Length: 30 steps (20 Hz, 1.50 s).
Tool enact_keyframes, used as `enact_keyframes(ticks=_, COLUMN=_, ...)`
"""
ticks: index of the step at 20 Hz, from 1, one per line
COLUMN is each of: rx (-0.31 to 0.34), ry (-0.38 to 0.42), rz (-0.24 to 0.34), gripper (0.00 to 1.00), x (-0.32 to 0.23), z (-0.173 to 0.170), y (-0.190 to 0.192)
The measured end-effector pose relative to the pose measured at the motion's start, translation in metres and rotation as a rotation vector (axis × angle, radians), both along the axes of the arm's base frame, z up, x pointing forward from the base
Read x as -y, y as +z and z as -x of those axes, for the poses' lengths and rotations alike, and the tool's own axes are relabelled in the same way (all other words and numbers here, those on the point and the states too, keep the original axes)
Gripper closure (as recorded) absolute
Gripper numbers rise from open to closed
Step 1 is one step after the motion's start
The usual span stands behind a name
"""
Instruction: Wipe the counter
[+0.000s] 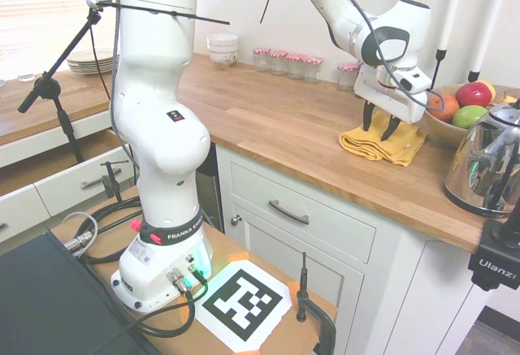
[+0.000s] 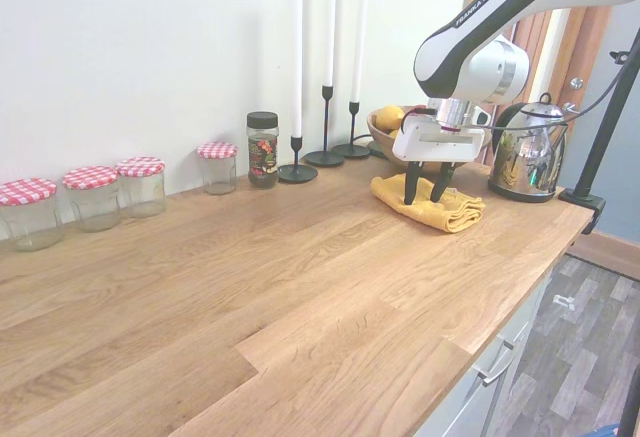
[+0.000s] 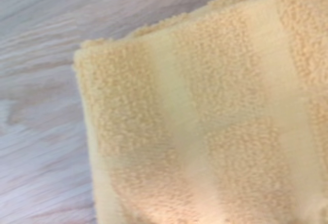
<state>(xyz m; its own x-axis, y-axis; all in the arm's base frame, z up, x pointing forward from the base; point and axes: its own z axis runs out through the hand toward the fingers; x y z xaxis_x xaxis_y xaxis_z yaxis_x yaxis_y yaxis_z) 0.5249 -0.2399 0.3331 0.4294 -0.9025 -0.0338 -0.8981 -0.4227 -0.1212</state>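
Observation:
The counter (image 1: 276,119) (image 2: 250,287) is a long warm-brown wooden top over white cabinet fronts. A folded yellow cloth (image 1: 361,145) (image 2: 447,213) lies on it near the fruit bowl. My gripper (image 1: 379,130) (image 2: 425,195) points straight down onto the cloth. Its two dark fingers stand apart, open, with their tips at the cloth's top surface. The wrist view is filled by the cloth (image 3: 205,121), with bare wood (image 3: 41,80) beside one corner.
A wooden fruit bowl (image 1: 443,127) and a steel kettle (image 1: 487,164) (image 2: 525,157) stand close beside the cloth. Along the wall are jars with red checked lids (image 2: 90,197), a spice jar (image 2: 263,149), candlesticks (image 2: 325,87) and white bowls (image 1: 223,49).

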Motion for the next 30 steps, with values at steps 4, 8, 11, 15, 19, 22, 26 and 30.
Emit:
enact_keyframes(ticks=4, rx=0.002, ry=0.002, rz=0.002, gripper=1.00, x=-0.001, z=0.000, y=-0.001)
enact_keyframes(ticks=8, rx=0.005, ry=0.004, rz=0.005, gripper=1.00, x=-0.001, z=0.000, y=-0.001)
enact_keyframes(ticks=11, rx=0.009, ry=0.006, rz=0.007, gripper=1.00, x=0.000, z=0.000, y=-0.002)
enact_keyframes(ticks=15, rx=0.014, ry=0.006, rz=0.005, gripper=1.00, x=-0.001, z=0.000, y=-0.003)
enact_keyframes(ticks=19, rx=0.018, ry=0.007, rz=0.002, gripper=1.00, x=-0.001, z=0.000, y=-0.003)
enact_keyframes(ticks=22, rx=0.022, ry=0.013, rz=0.005, gripper=1.00, x=-0.004, z=-0.001, y=-0.004)
enact_keyframes(ticks=26, rx=0.033, ry=0.045, rz=0.009, gripper=1.00, x=-0.022, z=-0.008, y=-0.004)
enact_keyframes(ticks=30, rx=0.043, ry=0.092, rz=0.014, gripper=1.00, x=-0.061, z=-0.019, y=-0.004)
